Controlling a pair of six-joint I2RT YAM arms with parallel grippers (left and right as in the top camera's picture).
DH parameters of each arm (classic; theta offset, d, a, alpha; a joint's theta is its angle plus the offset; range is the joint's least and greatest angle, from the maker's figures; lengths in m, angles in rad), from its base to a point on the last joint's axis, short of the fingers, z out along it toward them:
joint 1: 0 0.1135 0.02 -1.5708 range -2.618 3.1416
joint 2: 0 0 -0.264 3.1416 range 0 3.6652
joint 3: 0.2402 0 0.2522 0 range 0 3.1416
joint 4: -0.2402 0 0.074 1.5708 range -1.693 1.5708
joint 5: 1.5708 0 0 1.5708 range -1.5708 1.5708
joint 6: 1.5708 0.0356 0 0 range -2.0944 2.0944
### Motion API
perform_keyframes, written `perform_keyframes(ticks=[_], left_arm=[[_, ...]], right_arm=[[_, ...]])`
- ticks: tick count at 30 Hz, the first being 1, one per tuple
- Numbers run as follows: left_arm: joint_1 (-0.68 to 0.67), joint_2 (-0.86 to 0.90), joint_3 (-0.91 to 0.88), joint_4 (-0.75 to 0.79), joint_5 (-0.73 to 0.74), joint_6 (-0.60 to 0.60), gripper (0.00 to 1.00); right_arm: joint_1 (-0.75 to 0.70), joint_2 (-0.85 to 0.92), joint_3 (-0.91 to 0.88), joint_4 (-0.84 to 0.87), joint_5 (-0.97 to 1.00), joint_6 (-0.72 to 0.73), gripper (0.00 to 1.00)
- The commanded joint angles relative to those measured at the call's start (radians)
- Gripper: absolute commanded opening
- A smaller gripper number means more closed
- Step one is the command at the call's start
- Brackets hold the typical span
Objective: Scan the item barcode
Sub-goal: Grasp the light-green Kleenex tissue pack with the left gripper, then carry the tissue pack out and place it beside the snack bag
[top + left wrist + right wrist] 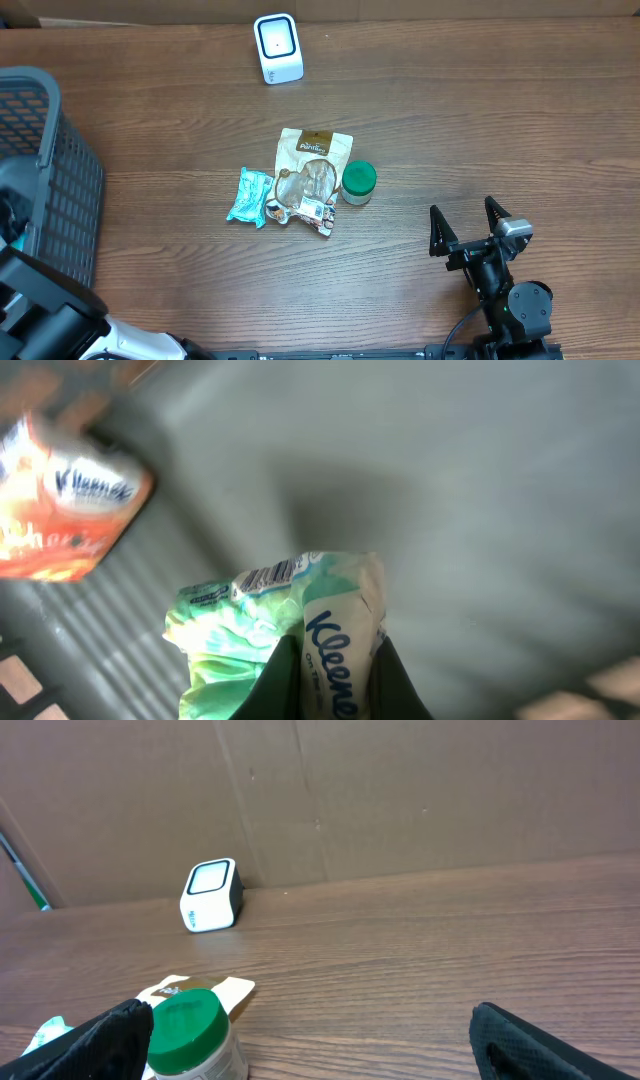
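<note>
green-white kleenex tissue pack [300,622] gripped in left claw [333,665], barcode [268,574] at far end; white boxy scanner [278,48] probably well apart; right claw [461,207] spread wide.

Left wrist view: green-and-white soft plastic tissue pack [285,628] has "Kleen…" in blue script down its white panel, the end cut off at the frame's bottom edge; the small print beside it is blurred. Black-on-white barcode [268,574] on the pack's top edge, digits not legible. Orange-and-white tissue pack [70,500], top left: "Kleenex" in blue; the white lettering on the orange part is blurred. Overhead: brown-and-white snack pouch [312,175] has a logo at the top, too small to read. Crumpled teal packet [249,196]: print unreadable.
</note>
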Motion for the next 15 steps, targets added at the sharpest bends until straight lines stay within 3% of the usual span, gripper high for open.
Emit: perform_keyframes(ticks=[1, 8, 15], left_arm=[[-0.064, -0.069, 0.132, -0.049, 0.076, -0.080, 0.04], [-0.241, -0.164, 0.362, -0.160, 0.106, -0.103, 0.04], [-0.463, -0.314, 0.404, -0.212, 0.130, -0.117, 0.04]], right_arm=[[-0.001, -0.011, -0.010, 0.005, 0.005, -0.001, 1.00], [-0.001, -0.011, -0.010, 0.005, 0.005, -0.001, 1.00], [-0.001, -0.011, -0.010, 0.005, 0.005, -0.001, 1.00]])
